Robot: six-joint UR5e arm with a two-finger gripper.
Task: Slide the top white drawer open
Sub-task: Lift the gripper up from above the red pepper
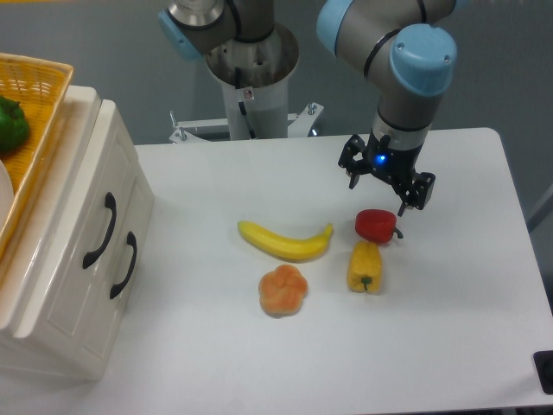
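Gripper (386,183): fingers spread, holding nothing, poised above the table (467,328) just over the red pepper (376,225), well apart from the cabinet (73,251).

Top drawer (86,203): at the left edge, shut flush; upper of two glossy cream-white panelled fronts, each with one curved black handle. Its handle (98,231) sits above and left of the lower handle (123,265).

Step in hand, as judged: cross to the cabinet, turn the fingers to straddle the upper handle, close on it, pull straight out along the drawer's run. Risk: catching the lower handle; slipping on smooth plastic.

Other items: wicker basket (39,86), yellow, woven, on top, holding a green pepper (10,124); banana (285,241), smooth, curved; yellow pepper (364,266), waxy; orange lobed fruit (282,290), matte.
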